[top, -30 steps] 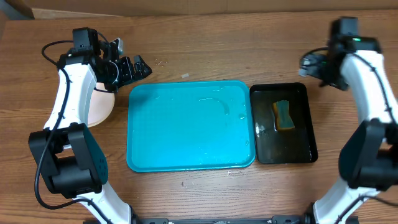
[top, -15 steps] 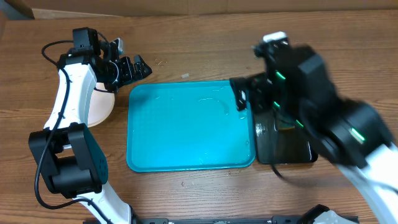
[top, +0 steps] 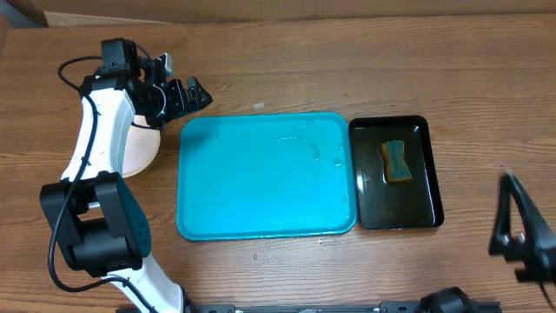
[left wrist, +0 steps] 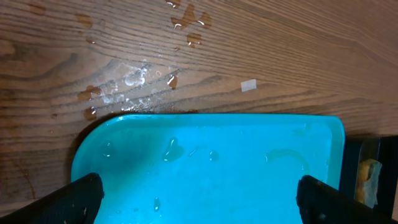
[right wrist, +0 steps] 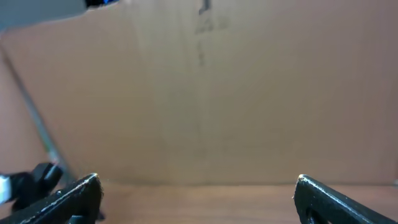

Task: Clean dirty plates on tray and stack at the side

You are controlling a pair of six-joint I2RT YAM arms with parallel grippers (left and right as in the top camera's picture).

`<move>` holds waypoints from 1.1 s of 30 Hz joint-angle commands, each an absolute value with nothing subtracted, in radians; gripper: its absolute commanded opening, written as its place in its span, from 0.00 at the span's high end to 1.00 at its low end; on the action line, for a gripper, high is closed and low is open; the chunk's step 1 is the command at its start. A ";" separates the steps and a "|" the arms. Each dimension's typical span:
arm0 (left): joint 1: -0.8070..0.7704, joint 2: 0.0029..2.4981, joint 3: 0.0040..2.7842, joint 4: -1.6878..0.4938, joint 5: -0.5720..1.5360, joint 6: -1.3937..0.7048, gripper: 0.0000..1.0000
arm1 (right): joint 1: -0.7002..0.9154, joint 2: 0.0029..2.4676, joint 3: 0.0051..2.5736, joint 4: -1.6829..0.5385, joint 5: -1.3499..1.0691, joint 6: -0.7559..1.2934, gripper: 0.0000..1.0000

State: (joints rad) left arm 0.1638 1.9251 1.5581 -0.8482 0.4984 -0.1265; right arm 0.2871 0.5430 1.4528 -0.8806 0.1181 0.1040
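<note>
The turquoise tray (top: 265, 217) lies mid-table, wet and with no plates on it; it also shows in the left wrist view (left wrist: 211, 162). A pale stack of plates (top: 143, 149) sits on the table left of the tray, partly hidden by my left arm; how many plates it holds cannot be told. My left gripper (top: 193, 94) is open and empty, above the table just beyond the tray's far left corner, and its fingers (left wrist: 199, 196) are spread wide. My right gripper (right wrist: 199, 190) is open and empty, facing a cardboard wall. My right arm (top: 521, 235) shows at the lower right edge.
A black tray (top: 427, 174) stands right of the turquoise one and holds a yellow-and-blue sponge (top: 397, 162) in dark water. Water drops (left wrist: 130, 78) and a small white scrap (left wrist: 249, 85) lie on the wood behind the tray. Cardboard (top: 261, 9) lines the table's far edge.
My right arm has swung from the back right, across the black tray, down to the lower right edge of the overhead view. The left arm, trays and plates have not moved.
</note>
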 commanded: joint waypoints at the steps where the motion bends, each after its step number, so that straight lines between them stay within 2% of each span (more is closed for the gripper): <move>1: 0.163 1.917 1.558 -0.848 0.514 -0.104 0.00 | 0.217 0.444 1.310 -0.833 0.090 0.096 0.00; 7: 0.162 1.917 1.558 -0.848 0.513 -0.104 0.00 | 0.123 0.249 0.969 -0.582 -0.020 0.096 0.00; 15: 0.163 1.917 1.558 -0.848 0.513 -0.104 0.00 | 0.078 0.073 0.441 0.050 -0.152 0.108 0.00; 18: 0.163 1.917 1.558 -0.847 0.513 -0.104 0.00 | 0.073 0.012 0.263 0.226 -0.147 0.130 0.00; 21: 0.163 1.917 1.558 -0.847 0.513 -0.104 0.00 | 0.064 0.003 0.153 0.297 -0.146 0.153 0.00; 29: 0.163 1.917 1.558 -0.848 0.514 -0.104 0.00 | 0.064 0.003 0.006 0.300 -0.132 0.168 0.00; 33: 0.163 1.917 1.558 -0.847 0.514 -0.104 0.00 | 0.059 0.003 0.008 0.170 -0.121 0.179 0.00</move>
